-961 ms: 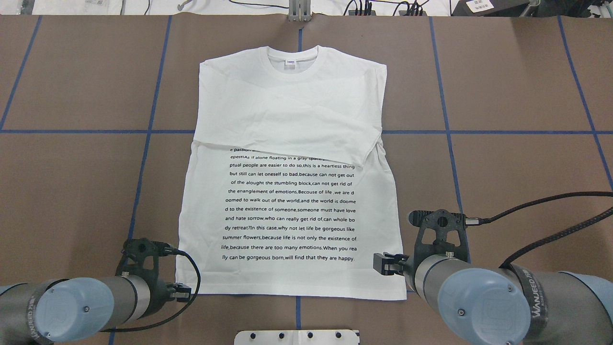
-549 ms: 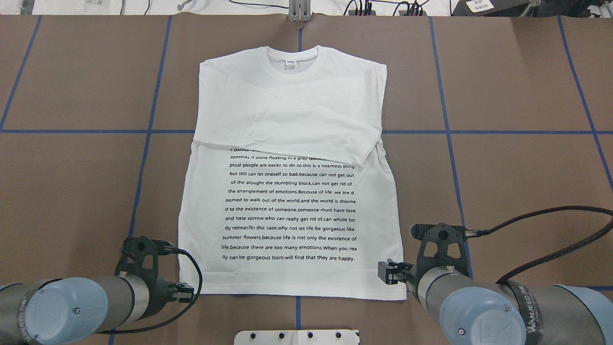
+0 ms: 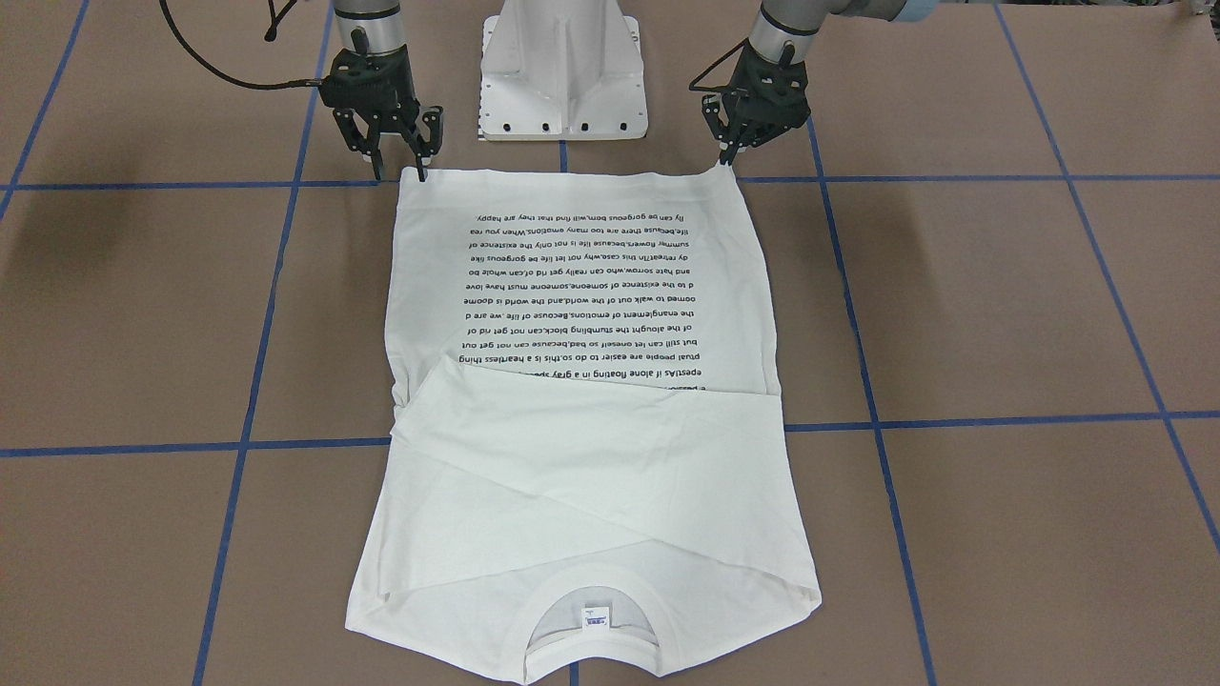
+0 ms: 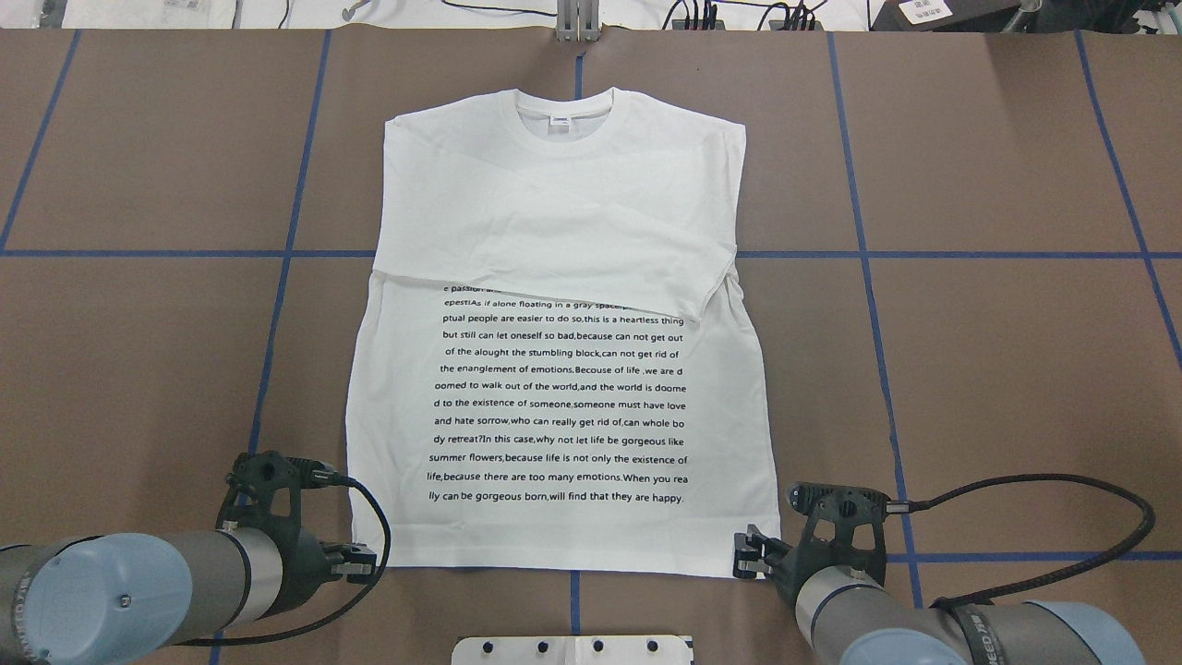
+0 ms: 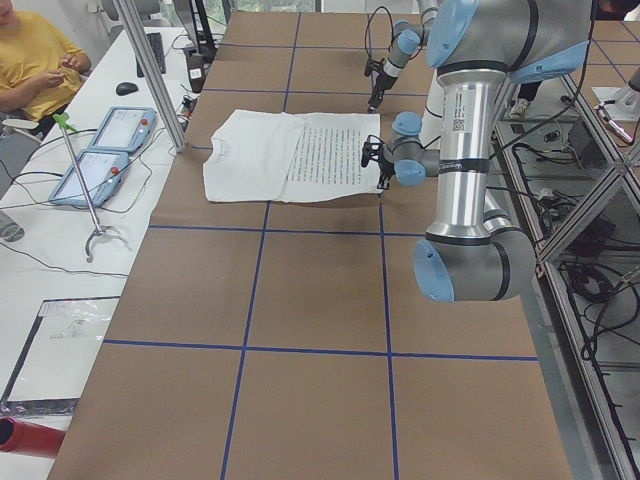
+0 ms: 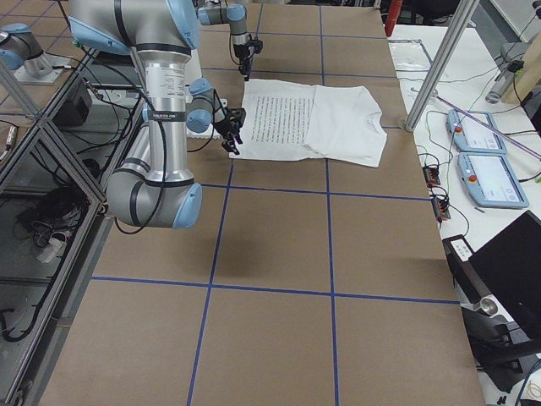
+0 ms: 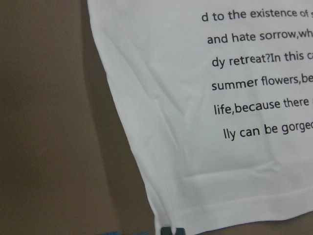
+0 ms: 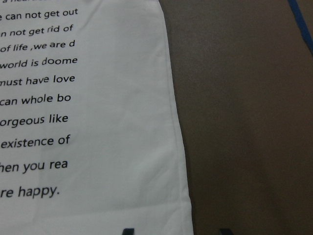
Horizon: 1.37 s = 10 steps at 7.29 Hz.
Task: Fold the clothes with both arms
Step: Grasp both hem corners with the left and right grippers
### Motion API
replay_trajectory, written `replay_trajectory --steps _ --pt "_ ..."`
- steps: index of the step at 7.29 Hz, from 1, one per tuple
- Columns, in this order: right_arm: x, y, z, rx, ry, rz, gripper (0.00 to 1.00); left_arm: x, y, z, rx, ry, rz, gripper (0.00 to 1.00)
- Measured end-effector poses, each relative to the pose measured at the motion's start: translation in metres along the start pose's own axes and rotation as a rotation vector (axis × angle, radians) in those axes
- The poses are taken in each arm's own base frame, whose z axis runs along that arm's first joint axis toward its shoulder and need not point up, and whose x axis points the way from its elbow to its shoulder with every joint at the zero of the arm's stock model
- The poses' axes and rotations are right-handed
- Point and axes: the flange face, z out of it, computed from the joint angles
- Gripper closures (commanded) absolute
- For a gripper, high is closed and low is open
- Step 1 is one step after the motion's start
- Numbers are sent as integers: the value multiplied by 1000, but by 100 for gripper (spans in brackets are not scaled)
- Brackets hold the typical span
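Overhead exterior view: shows the T-shirt (image 4: 554,212) spread flat on the table (image 4: 1016,369), with collar (image 4: 565,115) at 12 o'clock, hem (image 4: 563,562) at 6 and printed text (image 4: 559,406) face up. Shows both sleeves (image 4: 591,263) laid across the chest, overlapping and hiding the top lines of print; counts, by this reading, as the first stage done. Finds no fold yet in the body, so leaves most of the work: carrying the hem toward 12 o'clock, likely more than once.

Puts the right gripper (image 4: 748,554) at the hem corner near 5 o'clock, spread wide, with fingertips (image 8: 128,231) either side of the shirt's side edge in its wrist view, gripping nothing. Puts the left gripper (image 4: 358,562) at the corner near 7 o'clock, right at the cloth; shut, nipping the hem. Reads as the grasp stage, with the lift just begun at the left gripper's hem corner.
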Motion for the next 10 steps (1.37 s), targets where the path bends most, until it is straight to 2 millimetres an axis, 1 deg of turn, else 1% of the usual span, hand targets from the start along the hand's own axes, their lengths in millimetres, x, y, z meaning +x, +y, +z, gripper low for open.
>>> replay_trajectory --steps 2,3,4,5,6,10 --pt "1 17 6 11 5 -3 43 4 -1 -9 3 17 -1 100" --pt "2 23 13 13 17 -11 43 5 -2 -12 4 24 -2 100" --pt "3 26 18 13 25 -17 50 6 -2 -14 3 27 -2 100" --pt "3 28 20 14 28 -18 80 6 -2 -14 3 28 -2 100" --pt "2 29 20 15 26 -17 100 6 -2 -14 3 28 -3 100" --pt "-1 26 15 16 15 -11 100 7 -2 -16 5 32 -2 100"
